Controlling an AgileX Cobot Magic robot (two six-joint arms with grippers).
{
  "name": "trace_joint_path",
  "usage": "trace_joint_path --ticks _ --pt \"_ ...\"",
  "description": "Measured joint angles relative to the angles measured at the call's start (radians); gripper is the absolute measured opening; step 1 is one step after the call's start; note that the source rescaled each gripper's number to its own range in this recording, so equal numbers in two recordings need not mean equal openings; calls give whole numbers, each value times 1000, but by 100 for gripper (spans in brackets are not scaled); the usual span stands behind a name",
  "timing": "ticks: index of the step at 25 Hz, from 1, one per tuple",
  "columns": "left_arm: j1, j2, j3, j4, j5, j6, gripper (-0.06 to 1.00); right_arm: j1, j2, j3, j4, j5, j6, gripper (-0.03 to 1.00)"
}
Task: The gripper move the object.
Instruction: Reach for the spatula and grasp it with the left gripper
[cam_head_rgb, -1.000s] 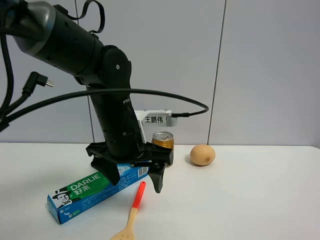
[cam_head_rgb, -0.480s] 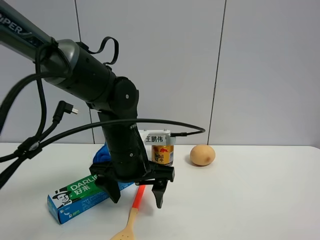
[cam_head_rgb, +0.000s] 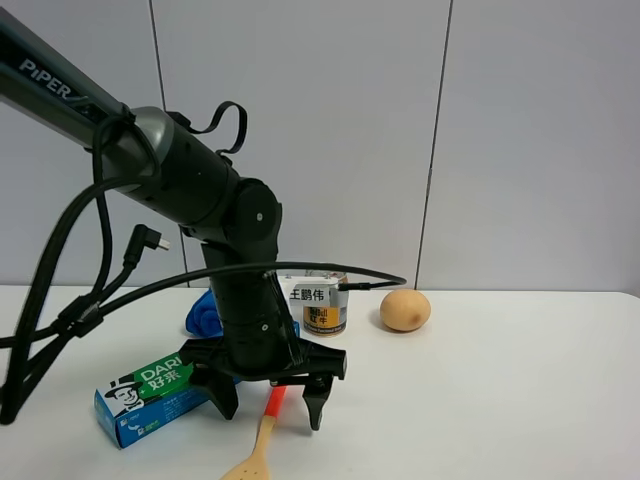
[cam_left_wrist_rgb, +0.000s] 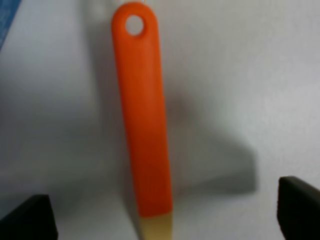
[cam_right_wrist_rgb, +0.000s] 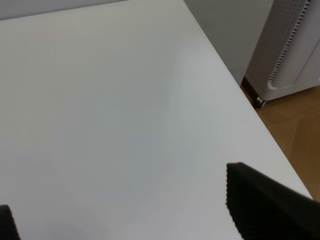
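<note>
Left hand hung spread over the spoon, a finger on either side of its orange handle, lower middle of frame, on the table. Pre-grasp step. Next move probably: lower, pinch the handle.

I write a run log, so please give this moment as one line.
left gripper: open, straddling spoon handle, not gripping | right gripper: open, above table | spoon: lying on table beside toothpaste box
</note>
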Motion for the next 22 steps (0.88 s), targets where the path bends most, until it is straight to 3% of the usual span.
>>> trace_joint_path --ticks 13,22 --pt "-6 17 0 33 0 -8 87 0 0 0 0 0 0 100" --pt "-26 20 0 123 0 -57 87 0 0 0 0 0 0 100"
